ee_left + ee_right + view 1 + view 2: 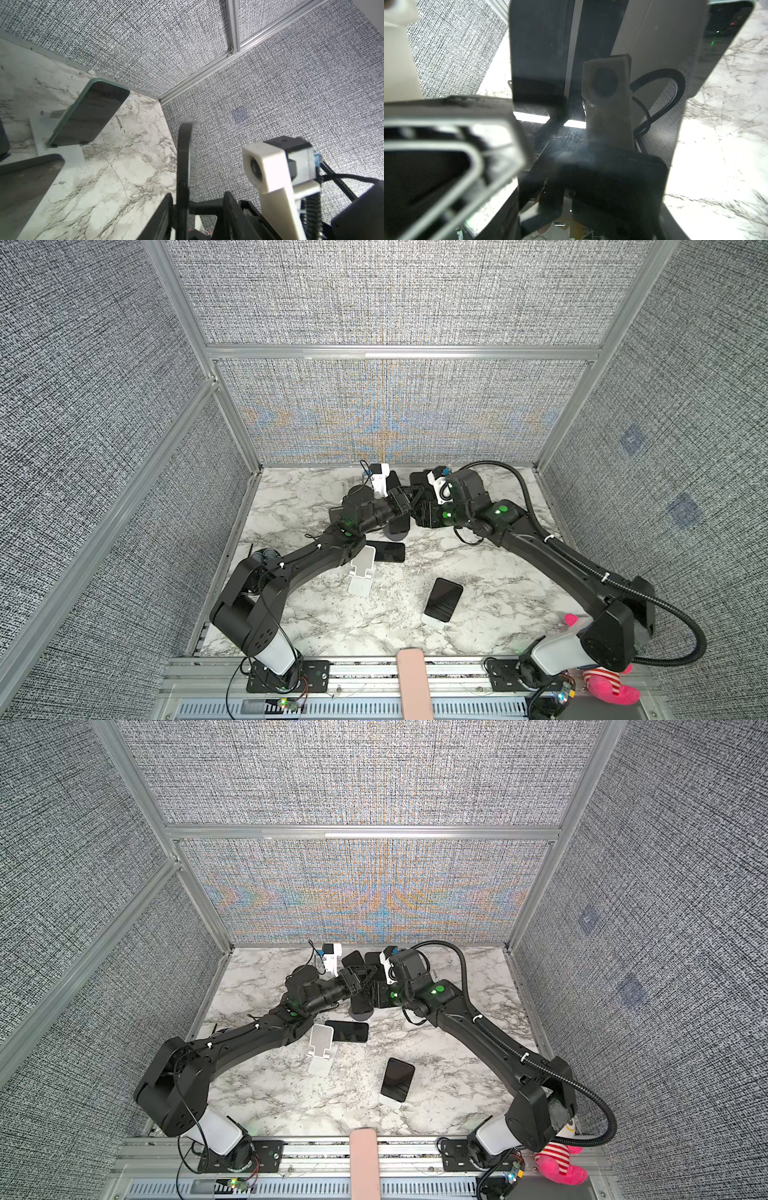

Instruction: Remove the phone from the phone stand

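The black phone stand [397, 534] rests on its round base at the middle back of the marble table [478, 572]. Both grippers meet just above it. My left gripper [405, 501] is open. In the left wrist view its fingers [161, 218] stand apart around a thin black upright edge [184, 162], which lies close to one finger. My right gripper [420, 512] is shut on the phone. The phone's glossy dark face [539, 52] fills the right wrist view and mirrors the wrist camera. In both top views the phone is hard to tell from the arms.
An empty white stand [360, 572] has a dark phone [388, 551] lying flat behind it. Another phone [442, 598] leans on a white stand near the middle. More dark phones [89, 112] stand near the back wall. A pink plush toy [611, 689] sits at the front right.
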Action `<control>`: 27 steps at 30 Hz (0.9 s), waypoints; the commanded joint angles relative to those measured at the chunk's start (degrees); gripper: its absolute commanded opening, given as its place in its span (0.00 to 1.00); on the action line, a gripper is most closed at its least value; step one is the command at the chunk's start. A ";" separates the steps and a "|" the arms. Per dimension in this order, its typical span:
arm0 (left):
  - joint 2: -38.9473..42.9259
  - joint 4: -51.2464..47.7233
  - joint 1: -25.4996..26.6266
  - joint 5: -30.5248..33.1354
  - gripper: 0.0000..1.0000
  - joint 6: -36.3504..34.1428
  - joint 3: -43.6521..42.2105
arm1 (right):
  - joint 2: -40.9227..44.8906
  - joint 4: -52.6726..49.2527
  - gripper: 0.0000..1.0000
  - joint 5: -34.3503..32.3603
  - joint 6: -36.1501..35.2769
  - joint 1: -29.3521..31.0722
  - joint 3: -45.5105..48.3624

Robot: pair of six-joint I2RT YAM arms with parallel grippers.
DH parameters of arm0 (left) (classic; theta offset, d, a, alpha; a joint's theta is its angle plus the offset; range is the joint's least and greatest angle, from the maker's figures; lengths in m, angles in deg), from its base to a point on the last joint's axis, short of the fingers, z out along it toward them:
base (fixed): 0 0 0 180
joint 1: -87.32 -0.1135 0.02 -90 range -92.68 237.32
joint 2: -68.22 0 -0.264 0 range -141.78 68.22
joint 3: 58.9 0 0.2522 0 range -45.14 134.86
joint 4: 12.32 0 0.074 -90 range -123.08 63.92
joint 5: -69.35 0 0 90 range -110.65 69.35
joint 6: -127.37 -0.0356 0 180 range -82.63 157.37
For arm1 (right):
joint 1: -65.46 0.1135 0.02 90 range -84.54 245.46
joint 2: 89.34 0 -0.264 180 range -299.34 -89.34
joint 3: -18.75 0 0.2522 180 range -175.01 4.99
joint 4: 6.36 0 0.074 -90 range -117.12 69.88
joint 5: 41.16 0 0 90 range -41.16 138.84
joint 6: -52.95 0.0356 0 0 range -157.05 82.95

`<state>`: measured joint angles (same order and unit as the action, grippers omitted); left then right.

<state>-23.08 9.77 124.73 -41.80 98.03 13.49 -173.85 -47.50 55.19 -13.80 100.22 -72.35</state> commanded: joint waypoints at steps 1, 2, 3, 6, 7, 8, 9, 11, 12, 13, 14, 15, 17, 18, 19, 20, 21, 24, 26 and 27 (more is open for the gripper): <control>0.58 -1.67 -0.05 -1.44 0.43 -1.43 1.27 | 1.34 -0.31 0.13 0.05 -0.43 -0.98 1.25; 0.81 -2.37 -0.02 -1.63 0.43 -1.76 1.31 | 1.86 -1.04 0.13 0.02 -0.61 -1.46 1.76; 1.23 -3.24 -0.03 -1.71 0.43 -2.33 1.39 | 2.60 -2.27 0.13 -0.21 -0.70 -2.05 2.28; 3.31 -7.82 -0.28 -1.05 0.44 -5.54 2.03 | 5.80 -5.22 0.12 -2.11 -2.15 -3.71 4.98; 4.07 -10.01 -0.47 -0.92 0.45 -6.96 2.53 | 7.25 -5.56 0.12 -3.06 -2.77 -4.44 6.51; 4.76 -12.12 -0.72 -0.98 0.46 -8.14 2.94 | 8.39 -5.85 0.11 -3.78 -3.37 -5.23 7.95; 5.72 -14.66 -1.12 -0.92 0.47 -9.86 3.40 | 9.29 -6.89 0.10 -4.01 -3.91 -6.56 9.16; 7.85 -20.14 -2.39 -1.20 0.51 -12.96 3.93 | 10.41 -9.45 0.08 -3.71 -5.02 -9.51 10.84; 9.25 -23.94 -3.25 -1.18 0.53 -14.95 4.27 | 10.89 -10.34 0.06 -3.46 -5.77 -11.29 11.69; 10.87 -28.45 -4.11 -0.84 0.56 -17.30 4.66 | 10.99 -11.35 0.04 -2.87 -6.67 -13.22 12.35; 12.64 -34.36 -4.88 0.34 0.59 -20.49 5.53 | 10.52 -12.37 0.03 -2.29 -7.62 -15.05 12.48; 13.89 -40.76 -5.22 2.41 0.61 -24.16 6.69 | 9.66 -13.33 0.02 -1.77 -8.59 -16.81 12.20; 15.77 -57.12 -5.29 10.91 0.68 -32.93 10.17 | 5.94 -15.21 0.02 -1.14 -11.20 -19.89 10.77; 16.43 -62.49 -5.24 14.30 0.70 -35.31 10.87 | 3.82 -15.97 0.02 -1.10 -12.24 -20.85 9.90; 17.31 -66.62 -5.22 17.26 0.73 -37.09 10.70 | 1.07 -17.00 0.01 -0.83 -13.26 -22.02 8.63; 18.27 -68.85 -5.24 19.25 0.77 -37.85 9.59 | -1.60 -17.45 0.01 -0.64 -13.89 -23.08 7.25; 19.22 -69.79 -5.09 20.34 0.83 -37.98 8.16 | -3.57 -16.82 0.00 -0.74 -14.22 -23.82 6.75; 22.15 -68.59 -3.18 21.96 0.98 -37.31 2.54 | -8.88 -12.76 0.00 -0.12 -14.35 -25.61 5.71; 23.86 -66.55 -1.52 23.92 0.98 -36.32 -0.90 | -12.29 -10.94 0.00 0.54 -14.22 -26.30 3.99; 24.27 -65.53 -1.08 24.52 0.98 -35.77 -2.14 | -13.89 -10.69 0.00 0.98 -14.21 -26.36 2.96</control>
<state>-0.07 -54.55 122.78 -22.41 63.24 13.67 -185.23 -61.53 54.49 -26.76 74.06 -67.52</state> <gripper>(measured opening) 0.975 0.583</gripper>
